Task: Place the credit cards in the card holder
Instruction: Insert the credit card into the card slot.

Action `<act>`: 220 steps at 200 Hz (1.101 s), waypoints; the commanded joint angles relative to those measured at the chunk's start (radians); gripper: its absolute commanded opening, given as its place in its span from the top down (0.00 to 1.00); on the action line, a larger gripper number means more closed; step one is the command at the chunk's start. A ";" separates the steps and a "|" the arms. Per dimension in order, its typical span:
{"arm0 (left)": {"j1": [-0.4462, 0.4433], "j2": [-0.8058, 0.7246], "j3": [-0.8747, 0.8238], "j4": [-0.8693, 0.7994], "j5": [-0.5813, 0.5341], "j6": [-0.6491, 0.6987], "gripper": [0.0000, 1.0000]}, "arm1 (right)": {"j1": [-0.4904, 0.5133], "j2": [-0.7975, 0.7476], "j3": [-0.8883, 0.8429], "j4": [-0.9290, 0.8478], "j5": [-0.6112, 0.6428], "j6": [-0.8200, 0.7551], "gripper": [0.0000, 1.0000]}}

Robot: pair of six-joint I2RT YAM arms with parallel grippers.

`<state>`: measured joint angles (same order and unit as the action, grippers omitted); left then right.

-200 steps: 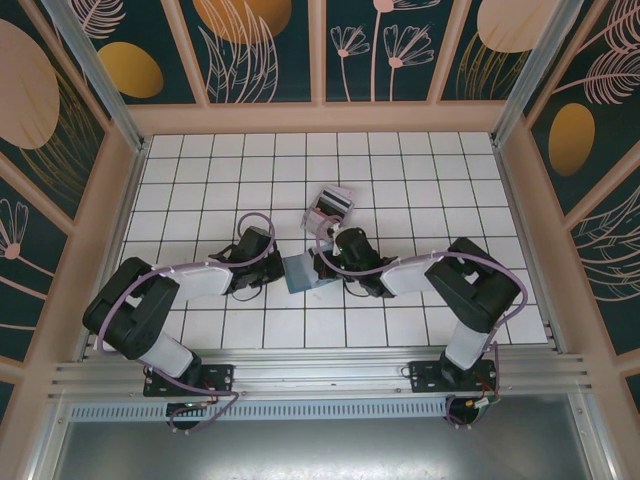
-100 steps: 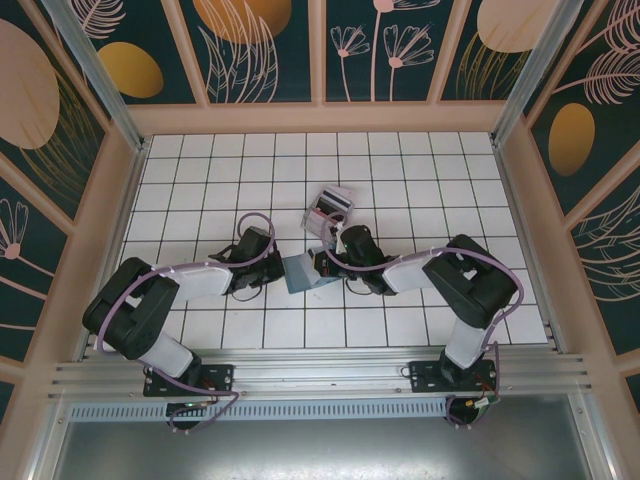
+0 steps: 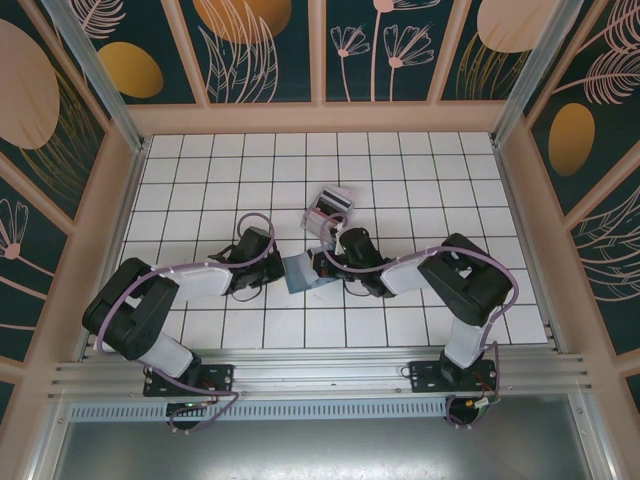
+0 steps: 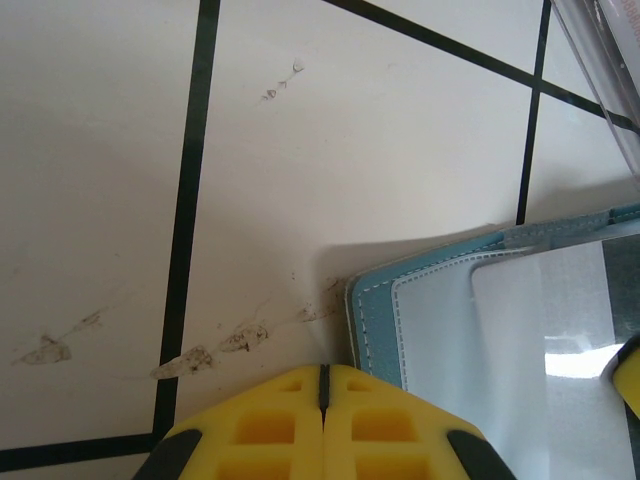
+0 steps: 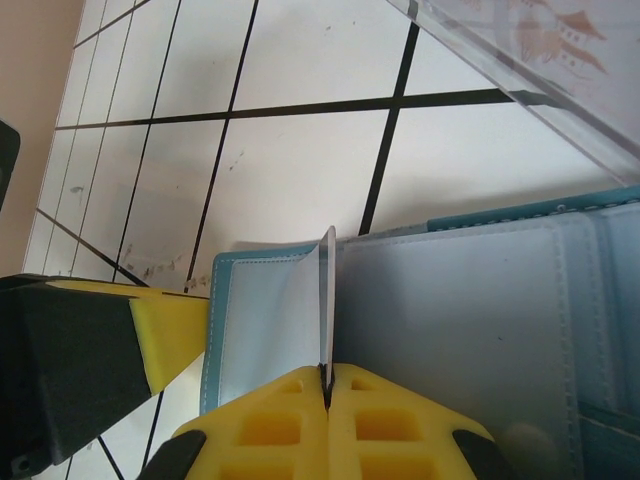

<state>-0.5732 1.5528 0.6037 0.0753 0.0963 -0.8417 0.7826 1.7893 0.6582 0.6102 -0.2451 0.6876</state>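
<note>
The teal-blue card holder (image 3: 300, 271) lies open on the tiled floor between both arms, its pale blue inside (image 5: 470, 320) facing up. My right gripper (image 5: 327, 372) is shut on a thin pale credit card (image 5: 326, 295), held edge-on over the holder's left half. In the top view the right gripper (image 3: 325, 267) sits at the holder's right side. My left gripper (image 4: 322, 372) is shut with nothing in it, its tips just beside the holder's stitched corner (image 4: 375, 310). From above, the left gripper (image 3: 274, 274) is at the holder's left edge.
A clear plastic upright stand (image 3: 328, 207) with more cards in it stands one tile behind the holder; its edge (image 5: 520, 70) runs across the right wrist view's top right. Smudges mark the tile (image 4: 200, 355) beside the left fingers. Pink frame walls enclose the floor.
The right arm's wrist and elbow have shifted slightly, with the card still in its grip. The left arm and the card holder have stayed put.
</note>
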 commanded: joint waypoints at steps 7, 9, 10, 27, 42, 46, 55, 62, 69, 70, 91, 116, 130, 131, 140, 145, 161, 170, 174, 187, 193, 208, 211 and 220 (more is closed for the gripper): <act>-0.004 0.019 -0.022 -0.045 0.008 0.006 1.00 | 0.060 -0.006 -0.026 -0.156 0.059 -0.015 0.92; -0.005 0.020 -0.021 -0.045 0.008 0.007 1.00 | 0.062 -0.007 -0.026 -0.159 0.062 -0.017 0.91; -0.005 0.020 -0.020 -0.045 0.008 0.007 1.00 | 0.063 -0.008 -0.028 -0.162 0.064 -0.017 0.91; -0.005 0.022 -0.016 -0.049 0.008 0.009 1.00 | 0.067 -0.029 -0.033 -0.191 0.094 -0.027 0.85; -0.004 0.021 -0.015 -0.051 0.007 0.010 1.00 | 0.061 -0.048 -0.022 -0.228 0.121 -0.051 0.77; -0.005 0.021 -0.015 -0.052 0.006 0.011 1.00 | 0.060 -0.053 -0.014 -0.242 0.128 -0.059 0.76; -0.005 0.020 -0.013 -0.055 0.004 0.013 1.00 | 0.057 -0.065 0.005 -0.277 0.145 -0.081 0.71; -0.004 0.019 -0.013 -0.057 0.005 0.010 1.00 | 0.057 -0.076 0.021 -0.304 0.158 -0.100 0.66; -0.004 0.018 -0.015 -0.057 0.003 0.013 1.00 | 0.056 -0.085 0.036 -0.324 0.167 -0.119 0.63; -0.005 0.018 -0.015 -0.057 0.002 0.012 1.00 | 0.056 -0.087 0.038 -0.326 0.169 -0.121 0.63; -0.005 0.016 -0.015 -0.058 0.002 0.011 1.00 | 0.056 -0.120 0.066 -0.380 0.202 -0.159 0.58; -0.005 0.013 -0.016 -0.057 0.003 0.010 1.00 | 0.052 -0.140 0.100 -0.434 0.201 -0.192 0.56; -0.004 0.013 -0.016 -0.056 0.002 0.011 1.00 | 0.050 -0.149 0.110 -0.453 0.203 -0.202 0.54; -0.005 0.013 -0.016 -0.056 0.002 0.011 1.00 | 0.050 -0.149 0.111 -0.454 0.203 -0.203 0.54; -0.005 0.014 -0.015 -0.055 0.004 0.011 1.00 | 0.049 -0.149 0.118 -0.462 0.197 -0.209 0.52; -0.004 0.015 -0.015 -0.053 0.005 0.011 1.00 | 0.049 -0.147 0.123 -0.466 0.191 -0.213 0.52; -0.004 0.018 -0.011 -0.052 0.009 0.013 1.00 | 0.050 -0.146 0.135 -0.479 0.187 -0.218 0.50; -0.005 0.017 -0.010 -0.055 0.010 0.015 1.00 | 0.049 -0.152 0.133 -0.480 0.191 -0.219 0.50; -0.005 0.015 -0.010 -0.056 0.010 0.014 1.00 | 0.047 -0.155 0.131 -0.478 0.193 -0.218 0.50; -0.004 0.009 -0.010 -0.058 0.008 0.014 1.00 | 0.043 -0.173 0.127 -0.477 0.192 -0.218 0.52; -0.005 0.004 -0.011 -0.060 0.010 0.011 1.00 | 0.043 -0.179 0.124 -0.475 0.189 -0.218 0.53; -0.005 -0.011 -0.009 -0.055 0.032 0.004 1.00 | 0.040 -0.178 0.127 -0.469 0.176 -0.217 0.56; -0.004 -0.015 -0.010 -0.052 0.039 0.003 1.00 | 0.038 -0.173 0.128 -0.470 0.172 -0.217 0.56; -0.005 -0.030 -0.009 -0.049 0.045 0.000 1.00 | 0.037 -0.159 0.131 -0.468 0.160 -0.218 0.57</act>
<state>-0.5732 1.5471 0.6037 0.0734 0.1005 -0.8413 0.8295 1.6405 0.7643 0.1558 -0.0700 0.4831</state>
